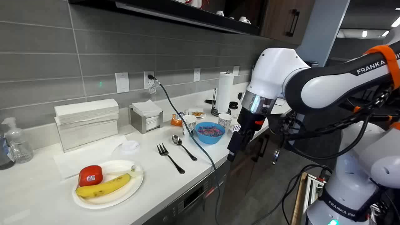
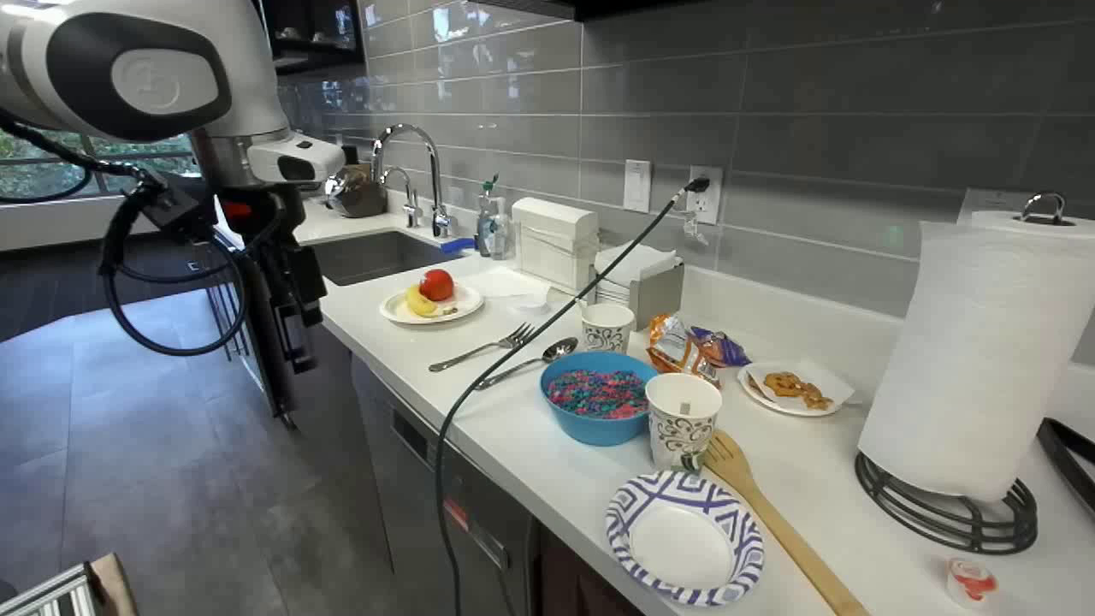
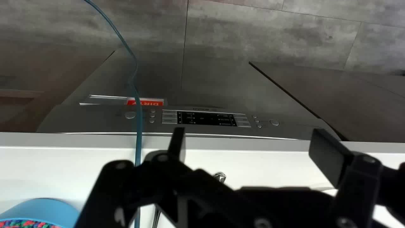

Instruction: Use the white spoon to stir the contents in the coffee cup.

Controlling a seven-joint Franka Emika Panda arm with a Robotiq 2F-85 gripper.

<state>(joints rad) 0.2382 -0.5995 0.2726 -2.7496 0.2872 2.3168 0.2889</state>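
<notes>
1. The black pincer (image 3: 253,148) hung above and outside the front edge of the smooth white desk (image 1: 34,197), its blocky, flat-faced fingers (image 3: 329,155) wide apart.
2. Well apart from the pincer, a scroll-printed paper cup (image 2: 606,330) and a matching paper cup (image 2: 681,436) flanked a smooth, round blue bowl (image 2: 590,428); which of the two the task named, I could not tell. A pale narrow piece (image 2: 684,409), too small to identify, showed inside the matching paper cup.
3. The bowl's filling (image 2: 599,392) was grainy, blue and pink; in the wrist view the bowl stood left of the pincer.
4. A shiny metal spoon (image 1: 186,150) and a metal fork (image 1: 172,159) lay on the desk, handles toward the pincer's side.
5. A smooth cable (image 3: 139,120) ran over the edge, left of the pincer in the wrist view.
6. Away from the pincer, a white plate (image 1: 132,189) carried a curved banana (image 1: 105,187) and a glossy red fruit (image 1: 90,172).
</notes>
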